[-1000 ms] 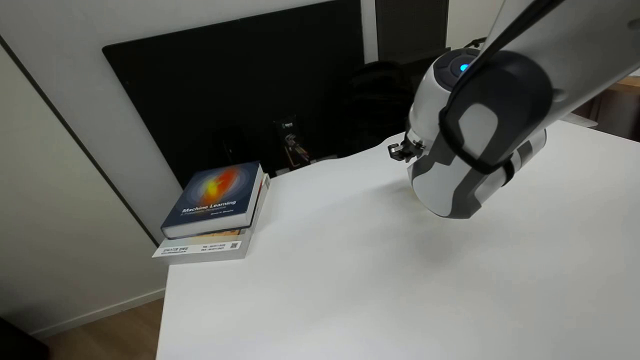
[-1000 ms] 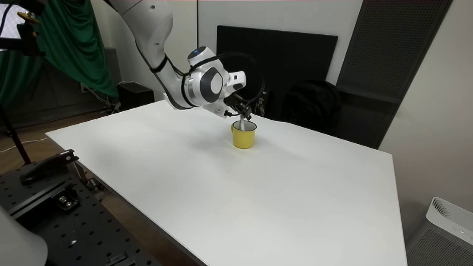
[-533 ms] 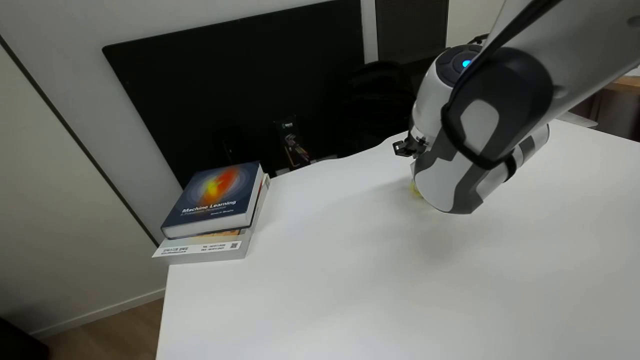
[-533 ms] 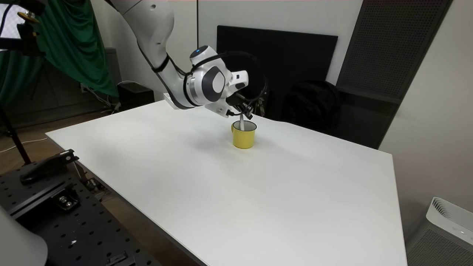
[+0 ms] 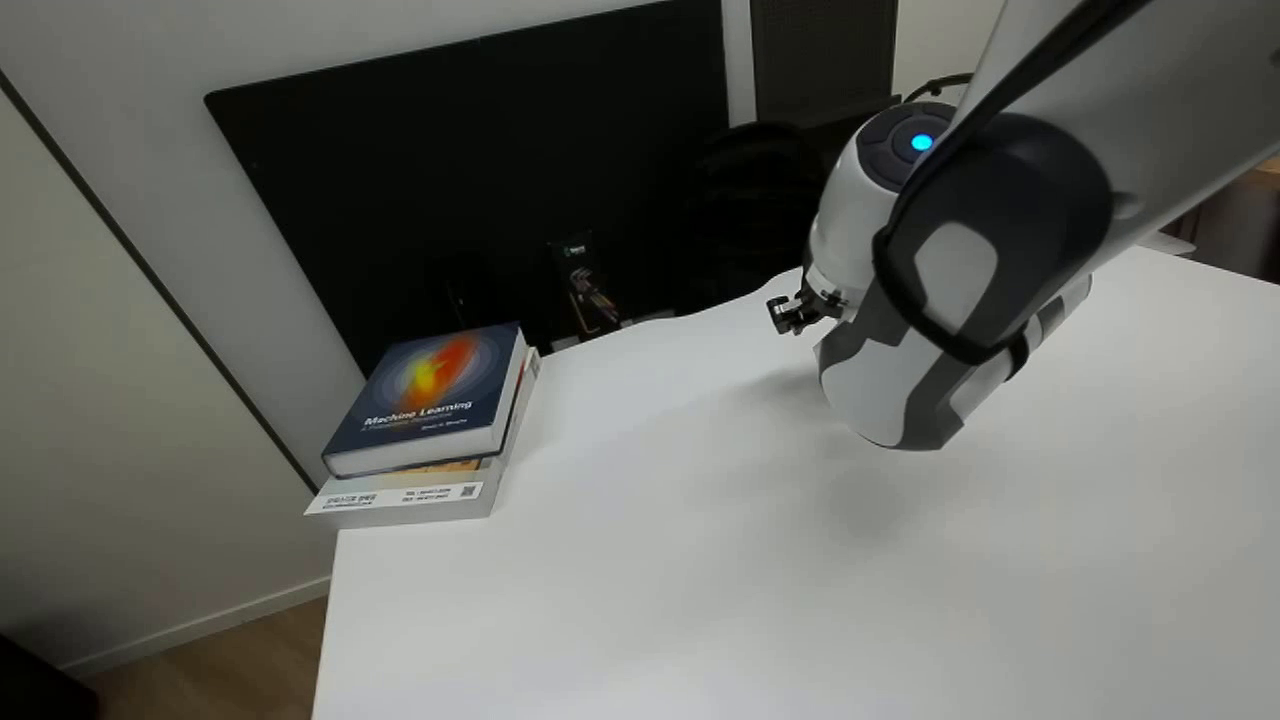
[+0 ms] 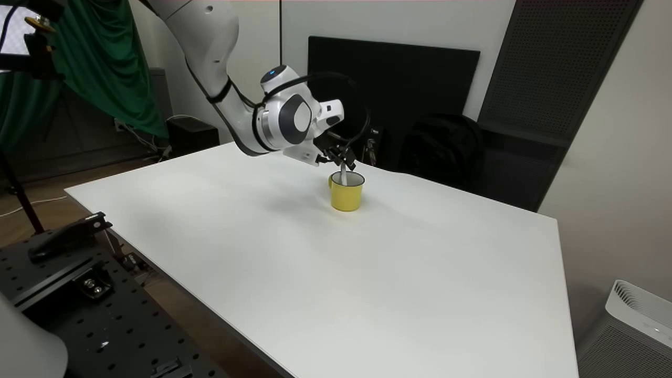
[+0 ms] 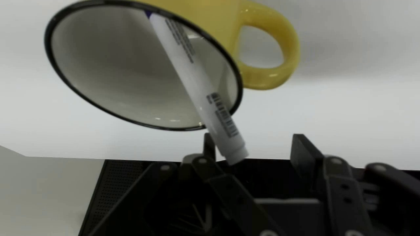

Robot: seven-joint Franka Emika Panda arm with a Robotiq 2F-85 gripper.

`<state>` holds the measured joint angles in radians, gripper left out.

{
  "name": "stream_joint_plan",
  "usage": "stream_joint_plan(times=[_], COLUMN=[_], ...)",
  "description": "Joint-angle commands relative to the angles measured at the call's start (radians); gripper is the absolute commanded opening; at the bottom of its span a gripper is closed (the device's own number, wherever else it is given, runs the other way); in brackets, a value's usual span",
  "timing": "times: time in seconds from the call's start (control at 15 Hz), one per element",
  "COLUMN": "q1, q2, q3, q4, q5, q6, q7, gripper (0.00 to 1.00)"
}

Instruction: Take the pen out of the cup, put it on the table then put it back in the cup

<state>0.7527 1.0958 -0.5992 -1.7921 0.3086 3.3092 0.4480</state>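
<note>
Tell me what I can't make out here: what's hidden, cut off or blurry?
Inner tip of the pen: hidden in the wrist view by the wall of the cup.
The cup's base: cut off by the wrist view's top edge.
The cup itself: hidden in an exterior view by the robot arm.
Small print on the top book: too blurred in an exterior view.

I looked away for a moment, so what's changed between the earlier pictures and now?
The arm and its hand shifted slightly toward the left of the picture in both exterior views. The hand is open now; it has been releasing the pen. The pen stayed in the yellow cup, and the cup and books stayed put on the table.
</note>
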Motion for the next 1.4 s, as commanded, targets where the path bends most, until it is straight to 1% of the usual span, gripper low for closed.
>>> stream_joint_plan(times=[0.0,0.07,0.13,0.33,0.73,0.8,0.87,1.13,1.33], q1=[0.073,0.075,0.077,0.076,0.078,0.081,0.081,0.086,0.091], q2=[-0.054,-0.055,-0.055,-0.057,-0.057,-0.053,-0.052,-0.045,-0.037], q3=[-0.031,-0.03,-0.031,-0.028,-0.025,-0.028,-0.029,-0.031,-0.039], q4=[-0.161,-0.167,-0.172,-0.187,-0.22,-0.221,-0.223,-0.226,-0.22], q5=[0.045,0.041,0.037,0.029,0.016,0.016,0.018,0.027,0.04], q6=[0.073,0.082,0.089,0.103,0.126,0.132,0.137,0.152,0.157], q7=[-0.075,-0.088,-0.102,-0.145,-0.192,-0.195,-0.201,-0.223,-0.235], gripper=[0.93,0.98,1.0,1.0,1.0,0.75,0.75,0.45,0.26])
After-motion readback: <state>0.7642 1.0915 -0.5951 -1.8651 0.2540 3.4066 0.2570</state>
